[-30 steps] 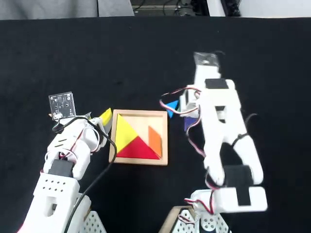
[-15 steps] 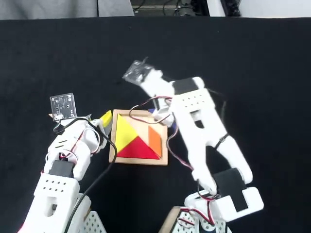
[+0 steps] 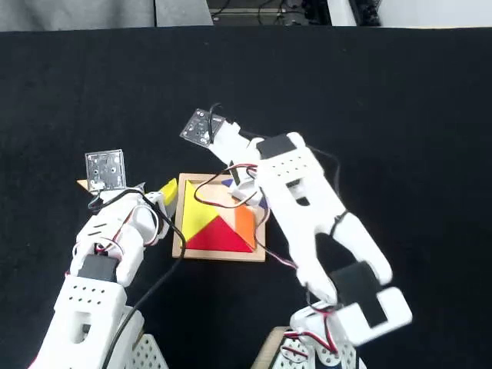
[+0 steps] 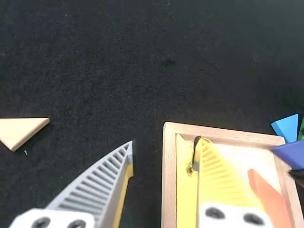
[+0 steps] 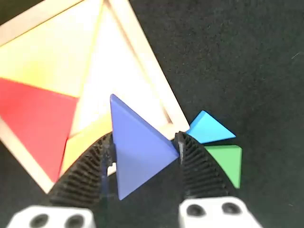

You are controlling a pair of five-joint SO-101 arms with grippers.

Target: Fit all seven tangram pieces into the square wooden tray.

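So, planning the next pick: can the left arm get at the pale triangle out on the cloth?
Probably yes: the pale triangle lies alone on bare cloth beside the open left gripper, with nothing between them.

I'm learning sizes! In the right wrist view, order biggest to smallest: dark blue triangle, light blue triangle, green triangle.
1. The dark blue triangle, but it is held nearest the camera, so that's unsure.
2. The light blue triangle and the green triangle look alike.

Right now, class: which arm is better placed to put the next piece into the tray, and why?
Right. The right tool grips the dark blue triangle over a corner of the tray; the left tool is empty.
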